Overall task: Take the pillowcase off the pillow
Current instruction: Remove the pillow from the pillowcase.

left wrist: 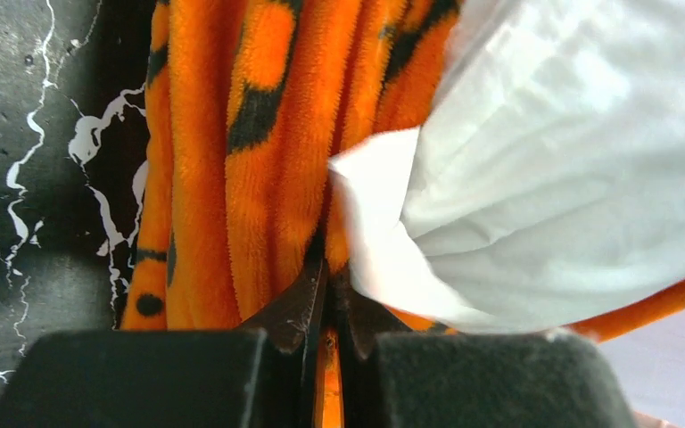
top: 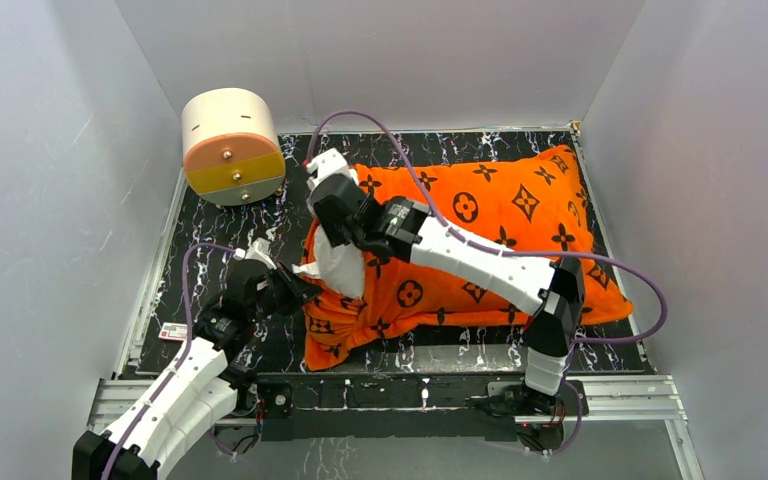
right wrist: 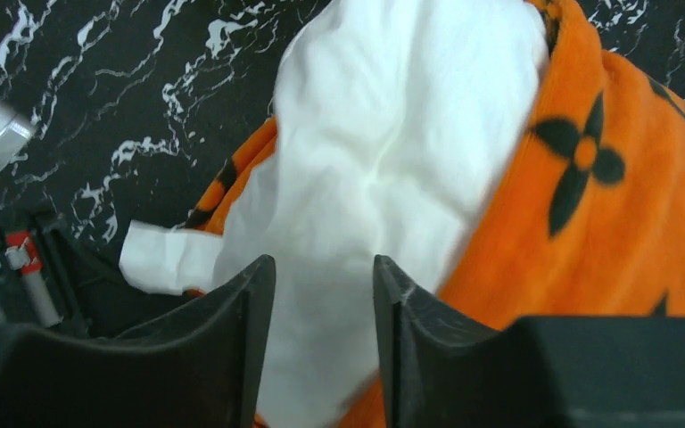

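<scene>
Two arms work in a box of three white walls point(top: 50, 200), and free room is tight on most sides. One orange monogram pillowcase point(top: 500, 215) fills the middle and right of the black marbled counter point(top: 260, 215). Its far edge runs close to the back wall and its right corners lie near the right-hand edge. Along the bottom of the frame only a thin strip of counter shows between the fabric and the metal rail point(top: 400, 385).

Most of the bare counter is at left of centre, between the pillowcase mouth and the one cream-and-orange cylinder point(top: 232, 145) in the upper left corner.

One white pillow point(top: 342, 268) bulges out of the mouth of the pillowcase at its left end.

My left pincer point(left wrist: 328, 283) is closed tight, with orange plush showing between its fingers. The pillow's white corner lies against its tip, and I cannot tell whether that corner is caught too.

My right pincer point(right wrist: 321, 267) stands partly open over the exposed pillow and grips nothing; white fabric shows in the gap.

Two purple cables point(top: 400, 150) loop above the arms.
</scene>
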You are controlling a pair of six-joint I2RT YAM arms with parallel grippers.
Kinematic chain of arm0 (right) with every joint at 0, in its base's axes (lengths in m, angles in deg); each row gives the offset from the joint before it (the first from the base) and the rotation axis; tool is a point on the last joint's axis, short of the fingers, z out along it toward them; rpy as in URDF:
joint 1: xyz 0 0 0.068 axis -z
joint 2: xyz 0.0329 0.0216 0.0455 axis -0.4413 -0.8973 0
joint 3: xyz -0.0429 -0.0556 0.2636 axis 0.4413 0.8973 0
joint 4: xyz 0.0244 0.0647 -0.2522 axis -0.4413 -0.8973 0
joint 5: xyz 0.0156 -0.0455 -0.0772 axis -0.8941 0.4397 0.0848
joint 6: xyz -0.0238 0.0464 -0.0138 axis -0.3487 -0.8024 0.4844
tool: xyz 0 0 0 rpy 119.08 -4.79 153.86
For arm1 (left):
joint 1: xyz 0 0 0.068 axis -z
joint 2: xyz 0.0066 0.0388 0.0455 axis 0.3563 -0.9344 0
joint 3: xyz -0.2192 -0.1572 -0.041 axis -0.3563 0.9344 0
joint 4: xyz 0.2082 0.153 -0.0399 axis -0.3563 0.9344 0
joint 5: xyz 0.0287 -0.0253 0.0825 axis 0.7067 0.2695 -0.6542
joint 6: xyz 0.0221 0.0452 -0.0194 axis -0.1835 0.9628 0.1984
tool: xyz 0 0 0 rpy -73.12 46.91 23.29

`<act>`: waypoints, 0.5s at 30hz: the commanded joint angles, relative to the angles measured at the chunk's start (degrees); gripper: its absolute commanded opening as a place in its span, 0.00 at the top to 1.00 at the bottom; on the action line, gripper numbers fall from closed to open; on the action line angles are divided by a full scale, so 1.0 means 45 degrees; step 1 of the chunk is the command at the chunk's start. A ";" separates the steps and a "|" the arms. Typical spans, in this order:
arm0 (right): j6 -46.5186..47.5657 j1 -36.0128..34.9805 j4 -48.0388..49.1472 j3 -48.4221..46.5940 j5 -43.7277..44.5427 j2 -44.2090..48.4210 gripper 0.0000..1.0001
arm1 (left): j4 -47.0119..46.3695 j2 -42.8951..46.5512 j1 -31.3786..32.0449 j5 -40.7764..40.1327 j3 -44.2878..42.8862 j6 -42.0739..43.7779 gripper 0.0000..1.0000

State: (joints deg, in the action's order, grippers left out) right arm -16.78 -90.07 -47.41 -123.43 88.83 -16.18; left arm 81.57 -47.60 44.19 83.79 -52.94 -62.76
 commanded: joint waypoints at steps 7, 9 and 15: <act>-0.1380 -0.2649 -0.1871 -0.1042 0.3397 -0.0417 0.34 | 0.1585 -0.0358 -0.0073 -0.0087 -0.0068 0.1084 1.00; -0.1898 -0.2699 -0.1647 -0.0539 0.3963 -0.0638 0.34 | 0.1586 -0.0317 -0.0076 -0.0051 -0.0084 0.1075 1.00; -0.2286 -0.2604 -0.0139 0.0710 0.5337 -0.1176 0.20 | 0.1586 -0.0287 -0.0078 0.0138 -0.0069 0.1120 1.00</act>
State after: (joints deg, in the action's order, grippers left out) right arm -24.32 -102.57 -53.20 -122.95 105.71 -20.05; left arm 81.89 -48.69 43.88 83.83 -53.18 -59.94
